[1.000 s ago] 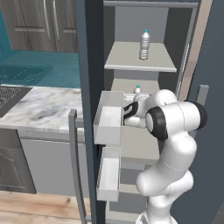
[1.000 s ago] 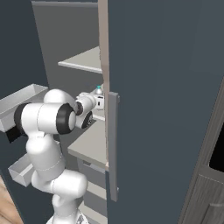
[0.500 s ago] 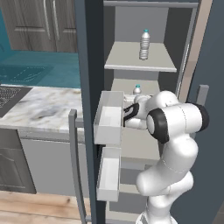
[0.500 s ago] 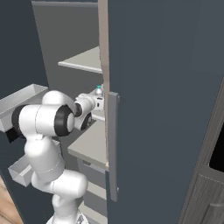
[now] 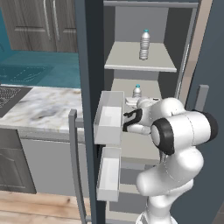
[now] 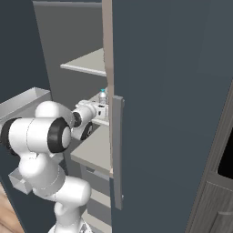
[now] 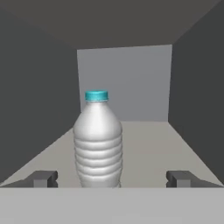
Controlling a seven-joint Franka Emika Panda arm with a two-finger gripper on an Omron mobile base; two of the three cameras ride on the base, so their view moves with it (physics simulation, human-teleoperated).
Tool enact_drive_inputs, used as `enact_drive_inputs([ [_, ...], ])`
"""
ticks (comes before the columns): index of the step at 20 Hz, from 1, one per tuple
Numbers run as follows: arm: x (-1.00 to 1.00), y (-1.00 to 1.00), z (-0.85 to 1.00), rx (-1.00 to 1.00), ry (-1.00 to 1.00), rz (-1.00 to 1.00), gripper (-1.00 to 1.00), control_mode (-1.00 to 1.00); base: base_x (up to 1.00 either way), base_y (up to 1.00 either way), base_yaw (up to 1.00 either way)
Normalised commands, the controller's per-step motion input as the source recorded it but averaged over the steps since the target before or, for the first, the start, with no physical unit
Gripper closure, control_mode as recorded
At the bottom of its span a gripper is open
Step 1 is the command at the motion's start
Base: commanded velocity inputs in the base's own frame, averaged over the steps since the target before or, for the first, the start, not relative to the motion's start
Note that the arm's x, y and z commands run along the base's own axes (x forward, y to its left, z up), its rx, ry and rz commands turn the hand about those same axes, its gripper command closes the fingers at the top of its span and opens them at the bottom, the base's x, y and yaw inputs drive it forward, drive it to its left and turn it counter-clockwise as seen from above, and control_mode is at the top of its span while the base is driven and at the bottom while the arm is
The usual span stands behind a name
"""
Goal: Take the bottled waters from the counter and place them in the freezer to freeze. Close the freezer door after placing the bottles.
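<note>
Hand (image 7: 112,178) wide open, holding nothing, fingertips (image 7: 42,178) either side of upright bottle (image 7: 97,142) on middle freezer shelf (image 7: 148,148); second bottle (image 5: 145,44) upright on upper shelf (image 5: 131,59)

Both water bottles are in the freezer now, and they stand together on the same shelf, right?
Not quite. Both bottles are in the freezer, but on different shelves: in the left base view one bottle stands on the upper shelf, the other bottle on the shelf below, in front of the gripper.
</note>
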Motion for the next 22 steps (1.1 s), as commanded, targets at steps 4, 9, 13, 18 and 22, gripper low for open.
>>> enact_drive_inputs([
  [4, -0.53, 0.00, 0.43, 0.00, 0.09, 0.00, -1.00, -1.00, 0.00, 0.00, 0.00],
  [9, -0.32, 0.00, 0.55, 0.01, 0.15, 0.00, -1.00, -1.00, 0.00, 0.00, 0.00],
  [13, -0.30, 0.00, 0.48, 0.03, 0.14, 0.00, -1.00, -1.00, 0.00, 0.00, 0.00],
  [18, -0.40, 0.06, 0.43, 0.00, 0.17, 0.00, -1.00, -1.00, 0.00, 0.00, 0.00],
  [22, -0.40, 0.01, 0.35, 0.02, 0.15, 0.00, -1.00, -1.00, 0.00, 0.00, 0.00],
])
